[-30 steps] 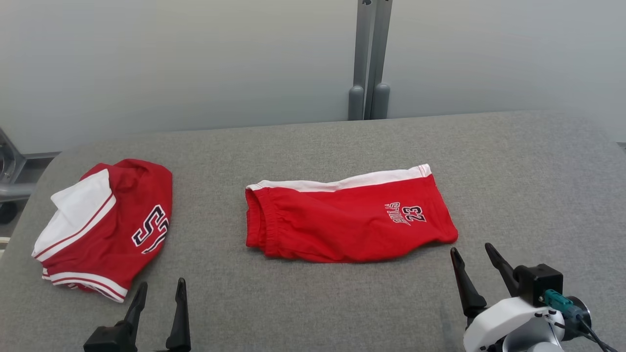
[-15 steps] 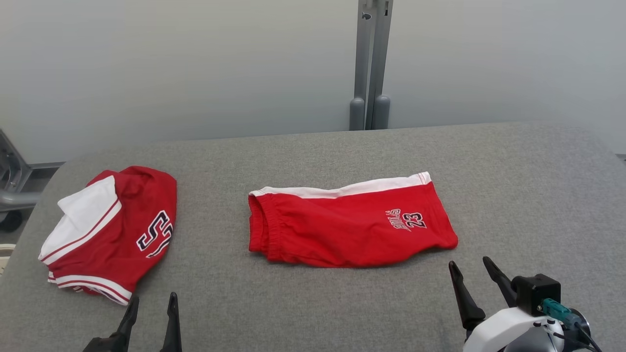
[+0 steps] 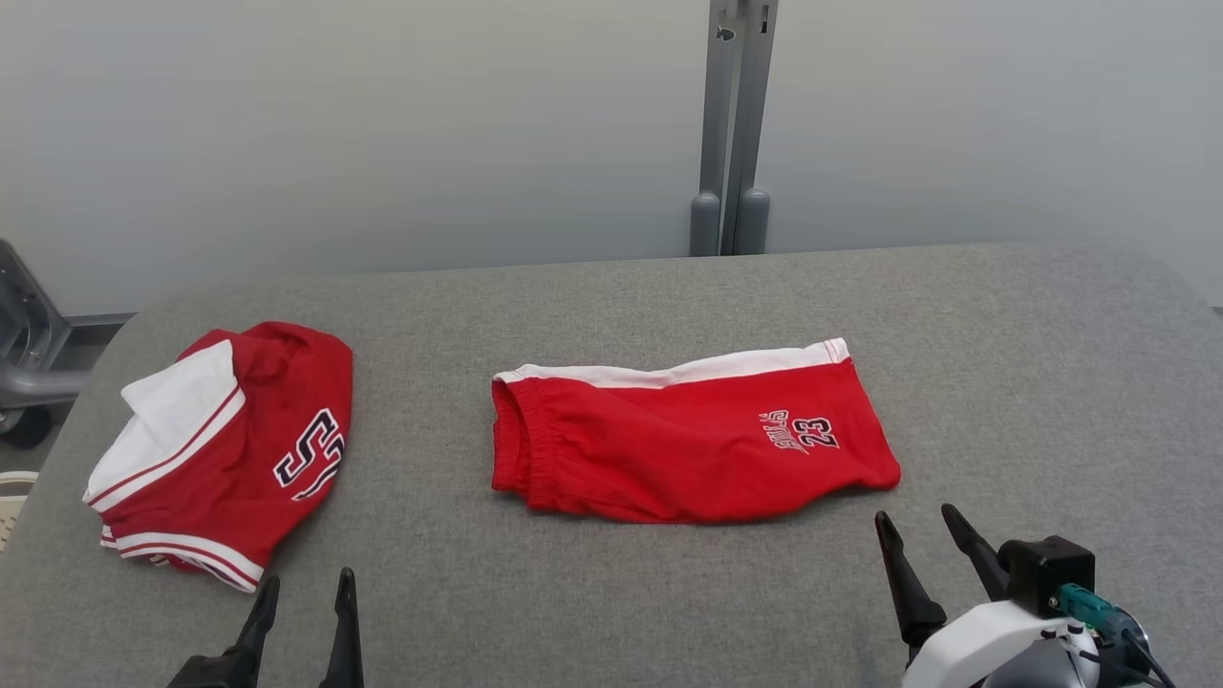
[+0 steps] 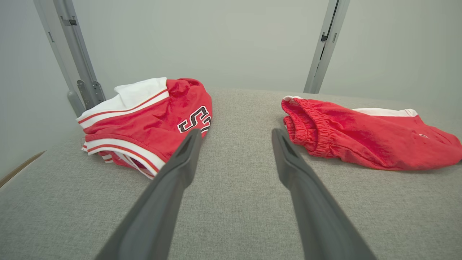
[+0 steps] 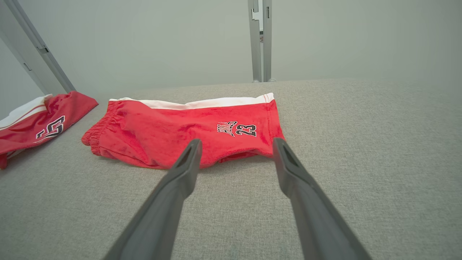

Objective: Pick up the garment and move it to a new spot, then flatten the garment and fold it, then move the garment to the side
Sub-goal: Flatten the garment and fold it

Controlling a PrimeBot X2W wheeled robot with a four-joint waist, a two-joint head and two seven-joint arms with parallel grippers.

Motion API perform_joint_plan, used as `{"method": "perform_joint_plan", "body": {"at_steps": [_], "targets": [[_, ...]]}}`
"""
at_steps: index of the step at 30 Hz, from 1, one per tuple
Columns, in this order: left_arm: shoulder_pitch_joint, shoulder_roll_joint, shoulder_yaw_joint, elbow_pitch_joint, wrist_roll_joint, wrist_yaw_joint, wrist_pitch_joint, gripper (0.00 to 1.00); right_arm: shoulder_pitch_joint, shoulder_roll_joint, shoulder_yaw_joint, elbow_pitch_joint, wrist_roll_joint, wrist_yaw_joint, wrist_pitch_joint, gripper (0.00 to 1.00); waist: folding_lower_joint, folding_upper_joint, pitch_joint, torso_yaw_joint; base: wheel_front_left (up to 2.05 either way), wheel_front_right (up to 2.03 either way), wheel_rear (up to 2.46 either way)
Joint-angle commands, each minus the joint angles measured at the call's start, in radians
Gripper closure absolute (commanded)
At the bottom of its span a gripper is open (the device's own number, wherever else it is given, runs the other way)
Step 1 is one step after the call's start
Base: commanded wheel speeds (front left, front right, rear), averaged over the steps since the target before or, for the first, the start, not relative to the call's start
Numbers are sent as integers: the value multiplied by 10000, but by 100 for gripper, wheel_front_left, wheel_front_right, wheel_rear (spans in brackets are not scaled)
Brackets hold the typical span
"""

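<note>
Head view has shifted as a whole over the last second: a camera move, the clothes haven't budged. Left gripper point(image 3: 309, 575) and right gripper point(image 3: 912, 512) sit lower in frame, near the tabletop's point(image 3: 1032, 363) front edge, jaws apart, empty, touching nothing. Red shorts point(image 3: 688, 444) lie mid-tabletop, doubled over, fairly flat. Probably a pause between steps, with more folding or the move aside still to do. A crumpled red jersey point(image 3: 225, 449) lies by the left edge. Grey fabric surface, pale wall point(image 3: 382, 124), metal post point(image 3: 731, 124) behind the far edge.
</note>
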Motion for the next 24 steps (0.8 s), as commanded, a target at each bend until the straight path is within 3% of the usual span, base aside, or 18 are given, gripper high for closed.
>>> {"method": "perform_joint_plan", "body": {"at_steps": [1, 7, 12, 19, 24], "targets": [[155, 90, -13, -61, -34, 65, 39, 0, -34, -9, 19, 17, 53, -14, 16, 0, 0, -1, 4, 12, 0, 0, 0], [184, 120, -69, -199, -64, 112, 117, 0, -247, 0, -3, 52, 24, -14, 155, 0, 0, -1, 52, 41, 0, 0, 0], [165, 136, -112, -327, -61, 165, 180, 0, -785, 3, -562, 209, -11, -14, 922, 0, 0, -1, 188, 50, 0, 0, 0], [-23, 241, -222, -591, -18, 138, 334, 0, -2794, -319, -1540, 974, -340, -13, 4305, 0, 0, -1, 594, 222, 0, 0, 0], [-337, 219, -432, -805, -10, 12, 574, 0, -4199, -391, -2829, 1766, -1027, -8, 6342, 0, 0, -1, 997, 688, 0, 0, 0]]}}
